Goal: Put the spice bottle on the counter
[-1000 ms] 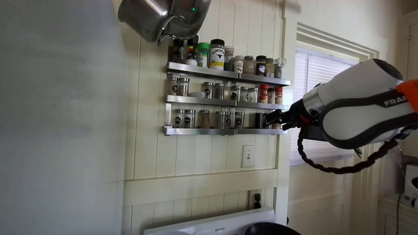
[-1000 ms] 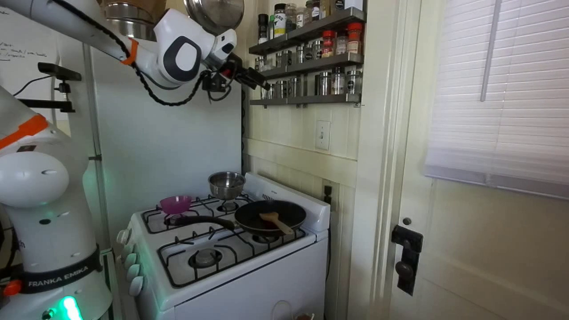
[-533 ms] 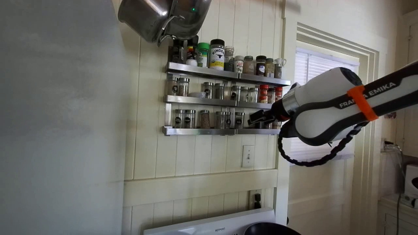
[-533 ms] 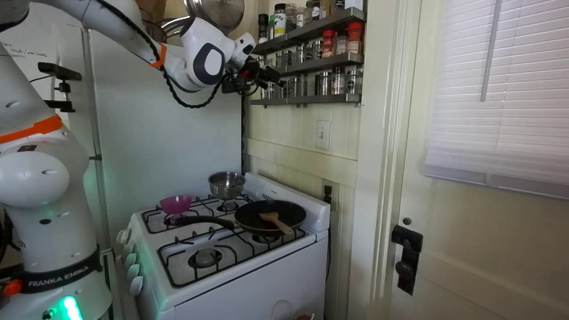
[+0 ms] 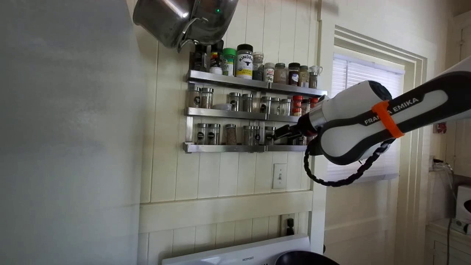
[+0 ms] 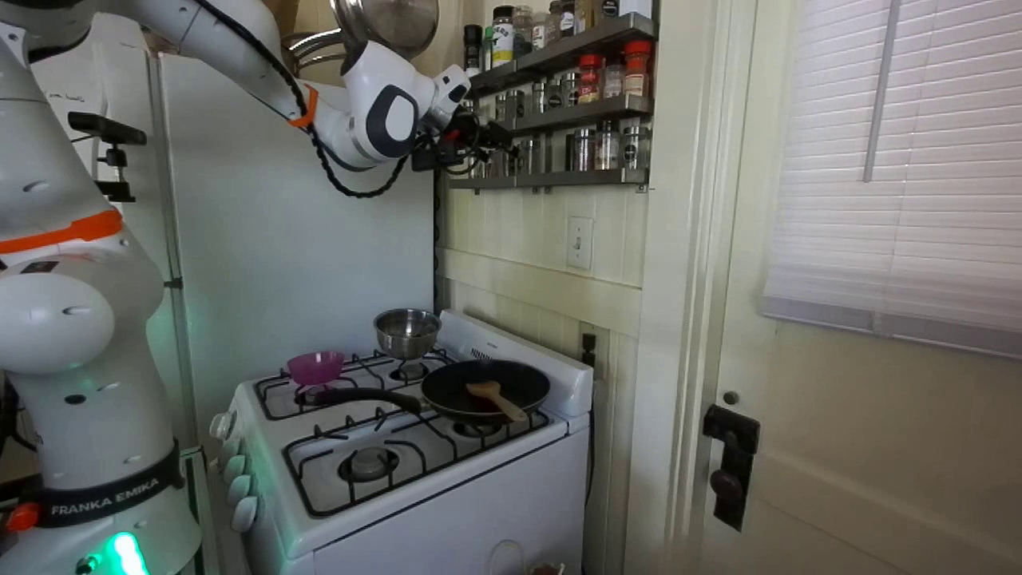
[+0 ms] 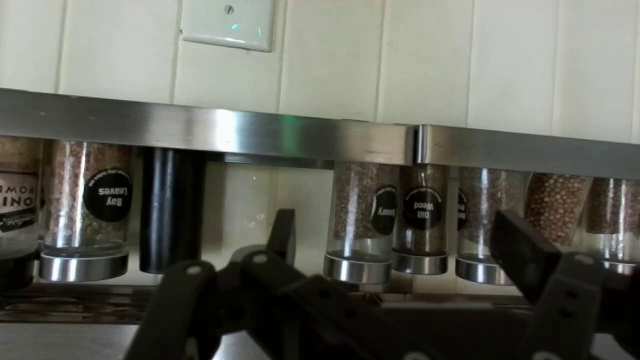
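Standing upright — spice bottle [image 7: 359, 215], clear glass, black label [image 7: 384, 210], silvery cap [image 7: 356, 270].

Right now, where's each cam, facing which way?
An exterior view in front of spice shelves faces them obliquely; forearm and tool show.
An exterior view beside gas stove looks across it toward shelves; base through tool show.
Wrist view, on wrist, faces bottom shelf, image inverted; fingers show.
Both exterior views share shelves, light switch.

White robot arm [image 6: 223, 52] bent, forearm [image 5: 423, 109] sloping down, gripper [image 7: 394, 220] tilted slightly downward, fingers [image 7: 525, 254] spread wide
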`<state>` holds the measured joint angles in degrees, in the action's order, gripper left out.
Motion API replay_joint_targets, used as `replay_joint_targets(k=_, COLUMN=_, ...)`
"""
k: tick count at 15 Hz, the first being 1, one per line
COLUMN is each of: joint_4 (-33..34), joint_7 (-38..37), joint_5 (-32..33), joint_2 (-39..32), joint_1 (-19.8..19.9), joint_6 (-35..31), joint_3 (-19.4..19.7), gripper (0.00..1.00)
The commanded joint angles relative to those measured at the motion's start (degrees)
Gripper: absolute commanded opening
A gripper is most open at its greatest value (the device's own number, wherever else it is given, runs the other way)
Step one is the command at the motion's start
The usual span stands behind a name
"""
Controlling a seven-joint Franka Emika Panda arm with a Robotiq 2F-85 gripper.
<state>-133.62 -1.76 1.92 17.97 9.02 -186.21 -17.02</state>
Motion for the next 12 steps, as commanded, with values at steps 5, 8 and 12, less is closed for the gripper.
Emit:
replay_joint_targets(k=5, joint_4=1.3, joint_7=2.0, joint_5=0.8, joint_2=-1.4, joint_1=-1.4, joint_6=-0.5, joint_3=2.1, gripper=1.0)
replay_joint_targets(k=8, joint_4=2.4, joint_7=3.8, joint_5=0.7, joint_2=-2.6, joint_1=-2.7, joint_6=0.2, joint_3=4.3, gripper=1.0)
replay_joint_targets(k=12, joint_4=4.7, joint_7=6.0, joint_5=0.6, joint_2=-5.5, joint_1=-4.2, joint_6=-0.2, joint_3=6.0, gripper=1.0)
